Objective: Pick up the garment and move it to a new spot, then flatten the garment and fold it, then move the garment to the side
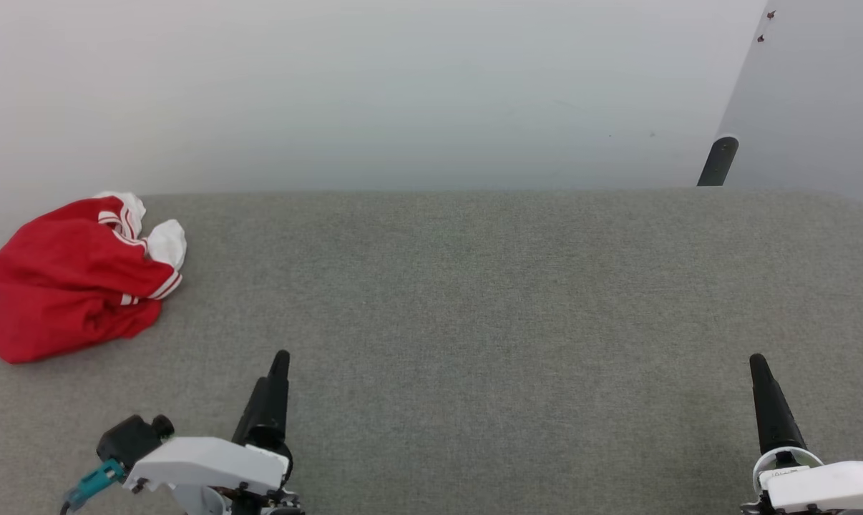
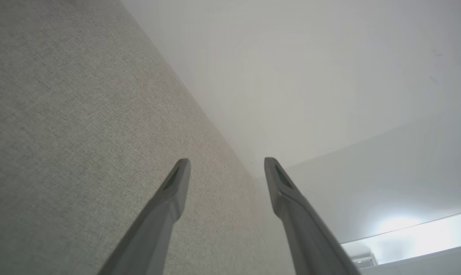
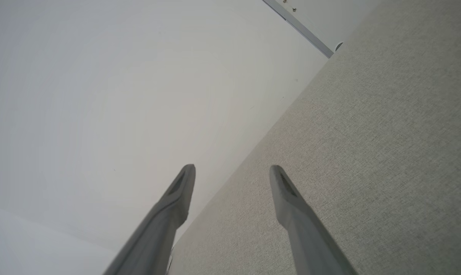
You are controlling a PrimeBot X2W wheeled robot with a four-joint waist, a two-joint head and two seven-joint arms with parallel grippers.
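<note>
Garment (image 1: 81, 279) bunched at 9 o'clock on grey fabric surface (image 1: 474, 286). Left gripper (image 2: 226, 168) and right gripper (image 3: 232, 173) both spread apart, empty, at 7 and 5 o'clock.

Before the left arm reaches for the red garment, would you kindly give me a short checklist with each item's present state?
1. The left gripper is open with nothing between its fingers: ok.
2. The right gripper is open and empty: ok.
3. The garment is in the head view, bunched at the far left of the grey surface: ok.
4. Bare grey surface lies between the left gripper and the garment: ok.
5. The garment lies wholly on the surface: cannot tell, as its left side reaches the picture's edge.
6. The garment is flat enough to fold: not ok, it is crumpled.
</note>
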